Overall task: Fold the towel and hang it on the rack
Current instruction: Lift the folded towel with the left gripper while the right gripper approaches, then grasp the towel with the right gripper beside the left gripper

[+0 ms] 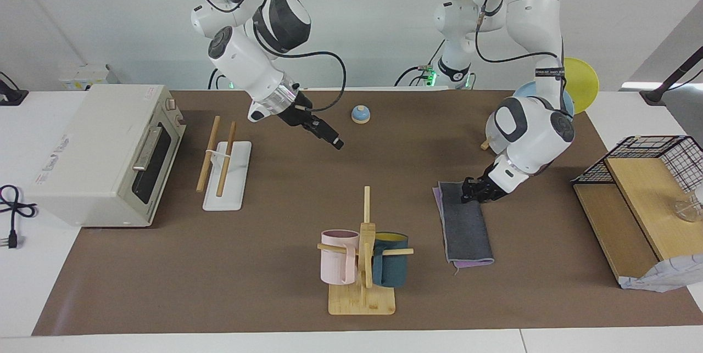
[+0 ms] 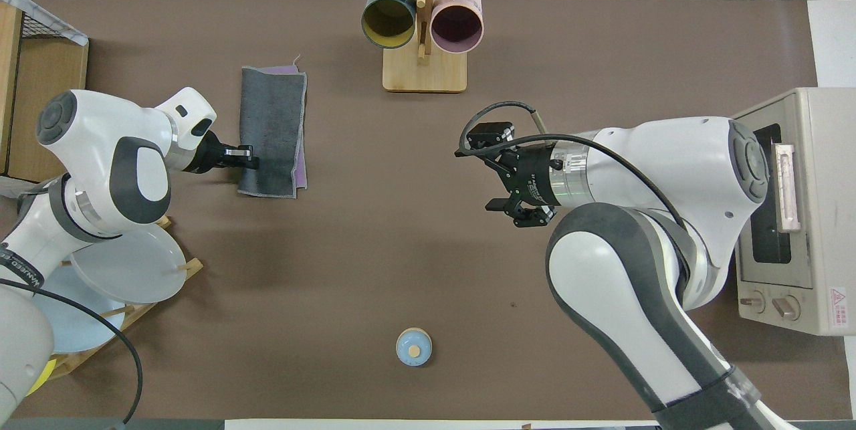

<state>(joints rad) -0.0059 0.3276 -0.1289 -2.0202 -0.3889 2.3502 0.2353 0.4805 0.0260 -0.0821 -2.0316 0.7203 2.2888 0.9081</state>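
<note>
Towel (image 1: 464,221) lies flat on the brown mat toward the left arm's end of the table, already folded once into a long strip — dark grey face up, a sliver of purple showing along one long edge and at the end farthest from the robots. In the facing view it sits at about 3 o'clock from the mug stand (image 1: 362,265). Left gripper (image 1: 473,192) is down at the strip's end nearest the robots, fingertips on or at the cloth's edge; whether the fingers are spread or pinched cannot be told. Right gripper (image 1: 336,144) hangs in the air over bare mat near mid-table, waiting; its fingers are wide open. Rack (image 1: 222,163) stands beside the toaster oven (image 1: 104,152) at the right arm's end, well apart from the towel, both rods bare. Handling judgement: terry cloth is light, limp, grippy rather than slippery, nothing fragile — it will sag from any single pinch, so a hold catching both layers at a short end or corner looks best. Writing: a small red warning label on the oven's top, not readable.
</note>
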